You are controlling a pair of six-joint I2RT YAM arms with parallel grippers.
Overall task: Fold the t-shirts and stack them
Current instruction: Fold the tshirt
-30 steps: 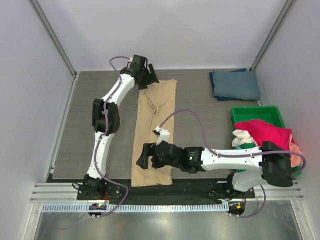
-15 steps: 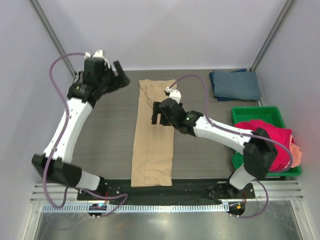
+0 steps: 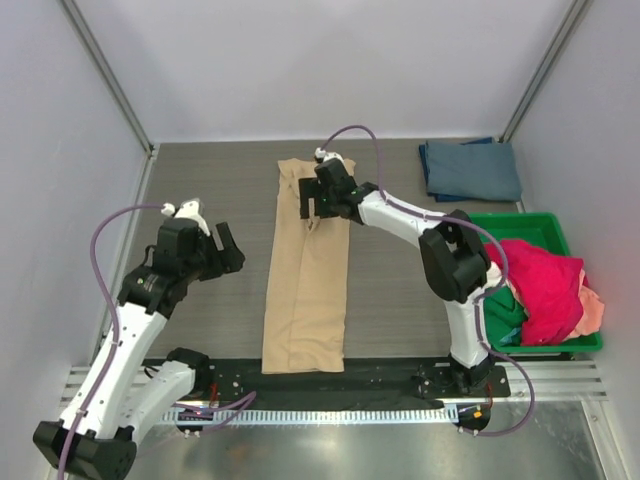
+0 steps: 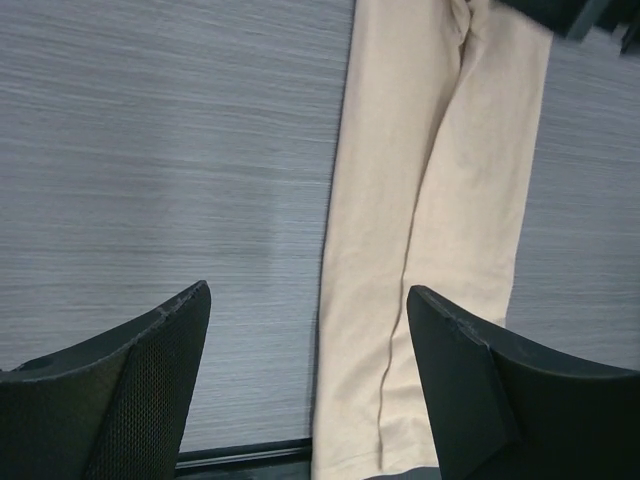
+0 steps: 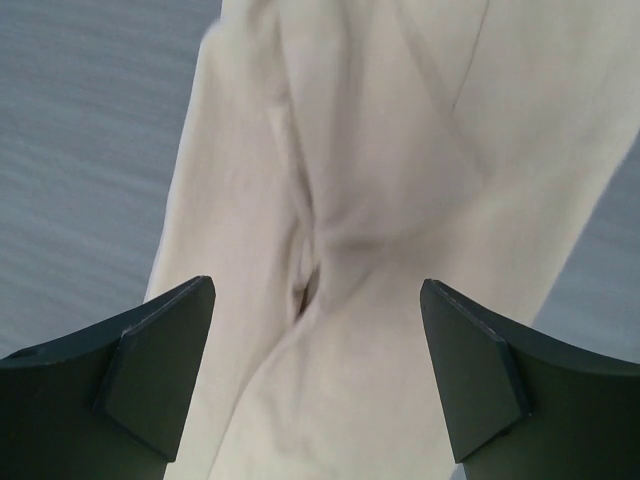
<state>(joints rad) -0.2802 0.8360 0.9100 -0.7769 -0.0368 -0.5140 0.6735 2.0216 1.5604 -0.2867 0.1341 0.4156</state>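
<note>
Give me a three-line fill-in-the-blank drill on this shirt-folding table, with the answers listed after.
1. The left gripper and the right gripper both stand ___.
2. The right gripper is over the ___ end of the tan shirt.
3. The bin holding the magenta shirt is ___.
Answers: open; far; green.

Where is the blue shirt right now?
In the top view, the folded blue-grey t-shirt lies at the far right corner of the table, just beyond the green bin and right of the tan t-shirt.
</note>
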